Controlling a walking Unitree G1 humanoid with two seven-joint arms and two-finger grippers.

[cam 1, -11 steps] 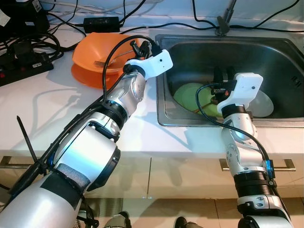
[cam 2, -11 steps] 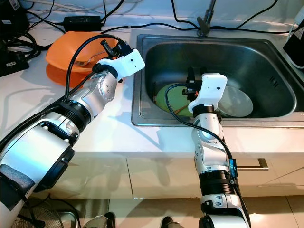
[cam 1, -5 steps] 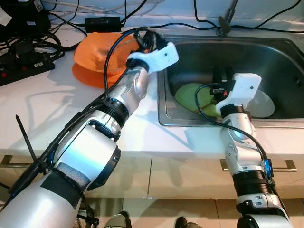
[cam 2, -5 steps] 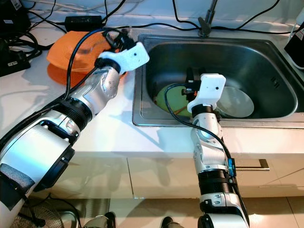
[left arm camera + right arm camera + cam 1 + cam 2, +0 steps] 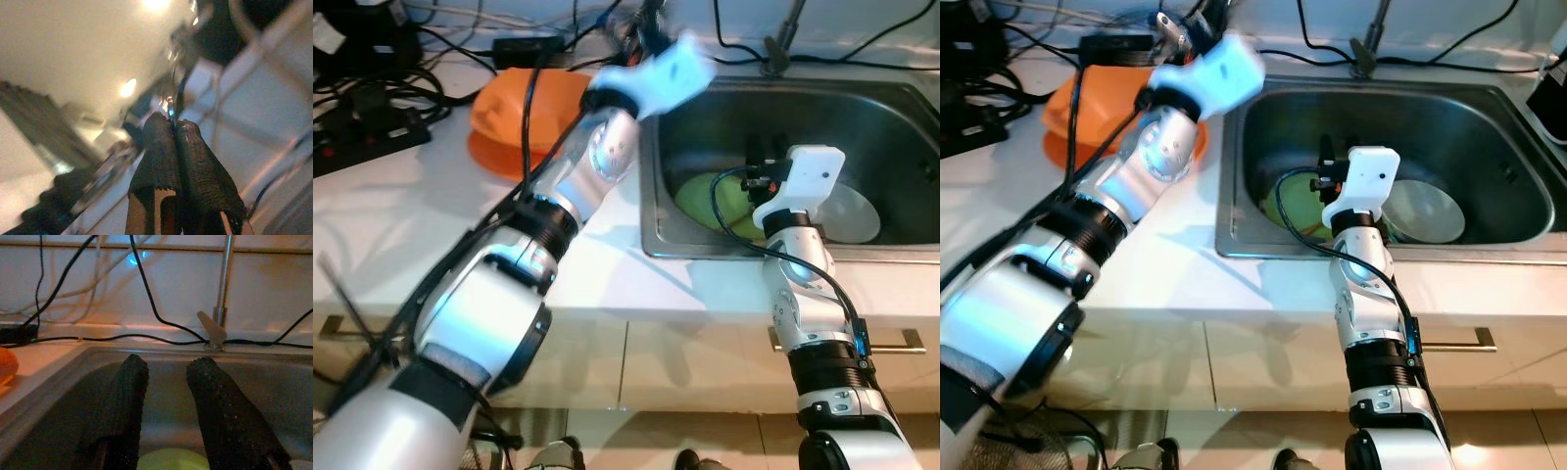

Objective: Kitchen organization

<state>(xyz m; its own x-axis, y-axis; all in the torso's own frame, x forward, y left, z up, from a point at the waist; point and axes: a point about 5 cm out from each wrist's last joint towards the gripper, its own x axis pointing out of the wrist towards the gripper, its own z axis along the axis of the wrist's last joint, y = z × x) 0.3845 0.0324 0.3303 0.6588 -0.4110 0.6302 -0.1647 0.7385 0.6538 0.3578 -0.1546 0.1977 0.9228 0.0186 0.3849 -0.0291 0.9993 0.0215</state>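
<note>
Reaching up over the white counter, the left arm is blurry, and the left gripper is sitting high up near the back corner of the sink. Its two black fingers are pressed tight together, and a thin shiny metal thing is sticking out from between the tips. It is too blurry to tell what that metal thing is.

An orange bowl is sitting on an orange plate on the counter, just beside the left side of the sink. Black cables are lying on the counter behind them.

The right gripper is hanging inside the sink, just above a green plate. Its fingers are standing apart with a gap between them, and they are holding nothing. A pale plate is lying in the sink too, next to the green one and partly behind the right arm. The tap is standing at the back edge of the sink, by the tiled wall.
</note>
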